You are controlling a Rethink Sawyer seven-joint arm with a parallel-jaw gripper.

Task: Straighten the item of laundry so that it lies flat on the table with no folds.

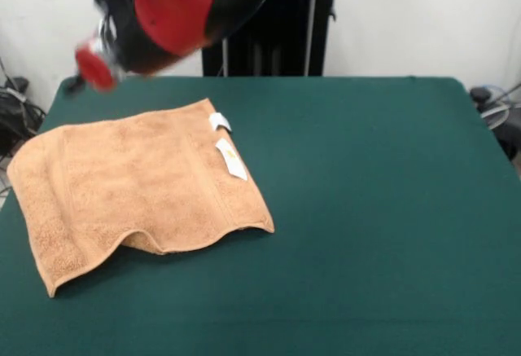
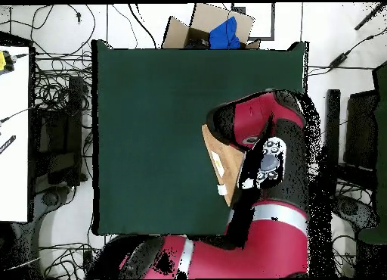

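Note:
The item of laundry [image 1: 138, 185], an orange-tan terry towel, lies spread on the left part of the green table [image 1: 374, 209]. Its near edge ripples, with a raised hump around the middle. Two white tags [image 1: 226, 144] sit on its right edge. A red and black arm [image 1: 175, 10] hangs above the towel's far left corner without touching it; the gripper looks blurred. In the overhead view the arm [image 2: 264, 156] covers most of the towel [image 2: 215, 157], leaving only a narrow strip with a tag visible on the table [image 2: 151, 126].
Cables [image 1: 15, 116] pile up beside the table's left edge. A cardboard box with blue cloth [image 2: 219, 29] stands beyond the table's far edge in the overhead view. A white bench [image 2: 13, 133] flanks one side, dark equipment [image 2: 363, 133] the other.

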